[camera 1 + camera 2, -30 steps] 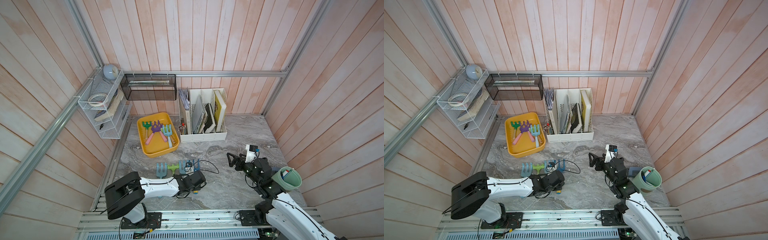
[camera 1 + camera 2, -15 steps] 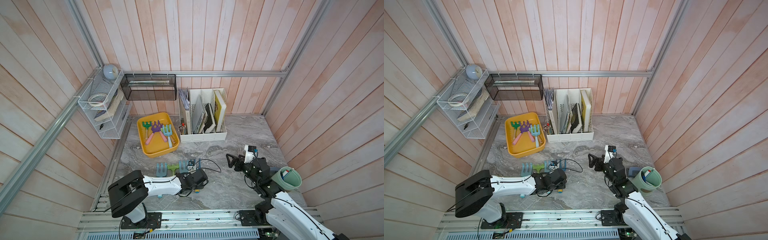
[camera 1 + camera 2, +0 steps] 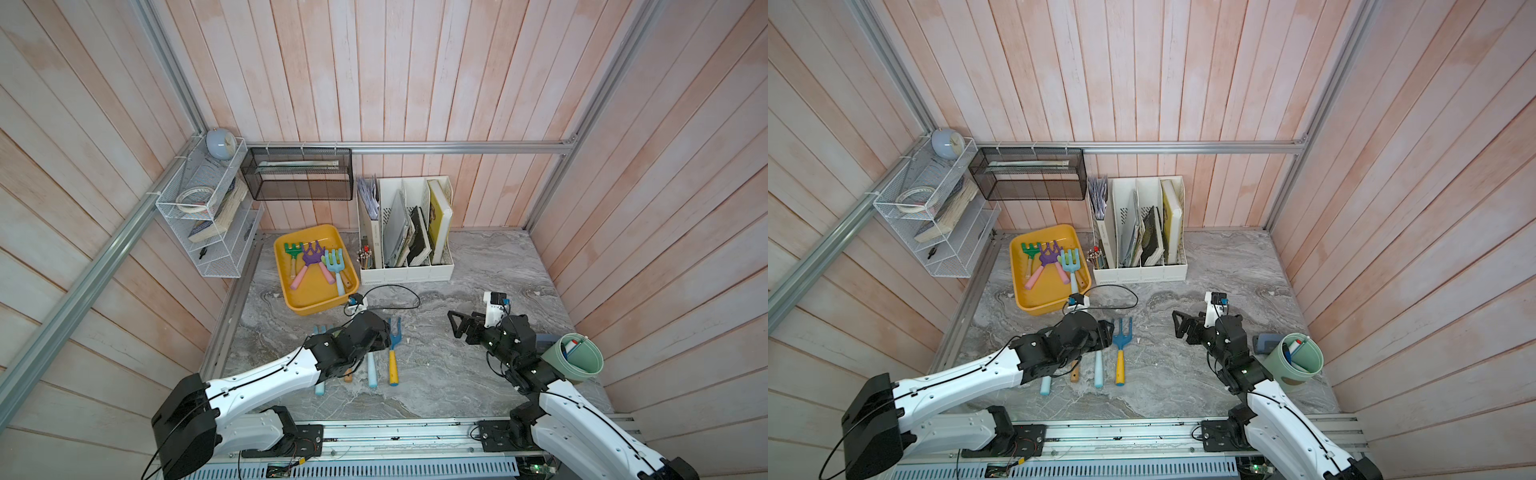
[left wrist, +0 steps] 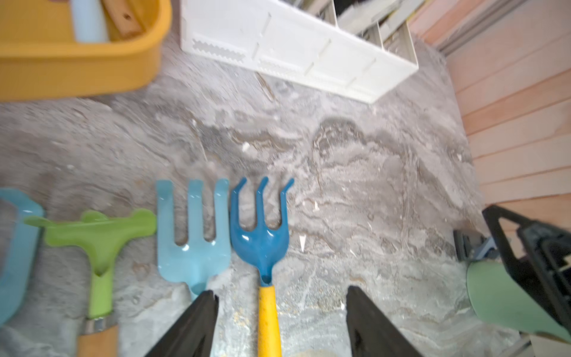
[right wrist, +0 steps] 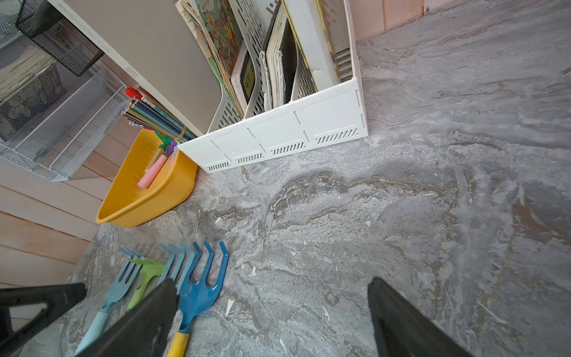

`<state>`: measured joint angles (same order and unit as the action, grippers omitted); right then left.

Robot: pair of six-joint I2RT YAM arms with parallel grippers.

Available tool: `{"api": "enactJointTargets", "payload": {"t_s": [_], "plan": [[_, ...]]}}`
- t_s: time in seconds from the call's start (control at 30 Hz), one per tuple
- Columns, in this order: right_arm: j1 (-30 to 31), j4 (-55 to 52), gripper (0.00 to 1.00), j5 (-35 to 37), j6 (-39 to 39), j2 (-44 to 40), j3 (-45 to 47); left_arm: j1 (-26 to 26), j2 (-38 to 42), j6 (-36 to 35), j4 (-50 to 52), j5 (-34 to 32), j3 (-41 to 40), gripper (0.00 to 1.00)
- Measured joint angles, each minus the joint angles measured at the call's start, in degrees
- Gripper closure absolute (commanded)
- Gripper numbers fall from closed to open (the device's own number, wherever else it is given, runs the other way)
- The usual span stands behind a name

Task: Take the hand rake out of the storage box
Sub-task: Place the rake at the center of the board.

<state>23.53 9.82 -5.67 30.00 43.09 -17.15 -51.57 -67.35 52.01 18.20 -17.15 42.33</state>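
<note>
The left gripper (image 4: 281,293) hangs well above the tabletop (image 3: 436,365) with its jaws spread about halfway. The yellow handle of the blue rake (image 4: 261,235) lies on the tabletop, well below them. In the left wrist view there is a free gap on both sides of the handle, so the gripper holds nothing and seems to touch nothing.

The blue rake lies flat on the tabletop, outside the box (image 3: 316,307), with its prongs toward 12 o'clock. It touches a pale fork (image 4: 191,235) at its 9 o'clock side. Further to 9 o'clock the row continues with a green tool (image 4: 99,228).

The box stands at about 11 o'clock from the left gripper, in a top view. Inside it lie a green rake (image 3: 293,251), a purple rake (image 3: 312,255) and a pale blue rake (image 3: 334,259).

I judge that the last step was the release of the blue rake, so for this rake the task looks done. The left gripper has already lifted clear, so that the jaws do not catch the handle or push the row. If another rake is wanted, the arm must then go toward 11 o'clock.

The right gripper (image 5: 274,285) waits at 3 o'clock, well apart, with its jaws spread fully and nothing between them.
</note>
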Motion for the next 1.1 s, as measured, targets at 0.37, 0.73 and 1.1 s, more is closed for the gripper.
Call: {"api": "enactJointTargets", "payload": {"t_s": [0.37, 0.73, 1.1], "plan": [[0.0, 0.81, 0.02, -0.37, -0.02, 2.05, 0.31, -2.56, -3.06, 0.57, -5.57, 6.69, -4.66, 0.3], [0.0, 0.57, 0.02, 0.26, -0.02, 0.09, 0.57, -11.63, -13.79, 7.28, -12.22, 10.88, -5.05, 0.29], [0.0, 0.46, 0.02, 0.17, 0.0, -1.64, 1.6, -14.14, -15.56, 10.88, -11.67, 8.85, -5.05, 0.29]]}}
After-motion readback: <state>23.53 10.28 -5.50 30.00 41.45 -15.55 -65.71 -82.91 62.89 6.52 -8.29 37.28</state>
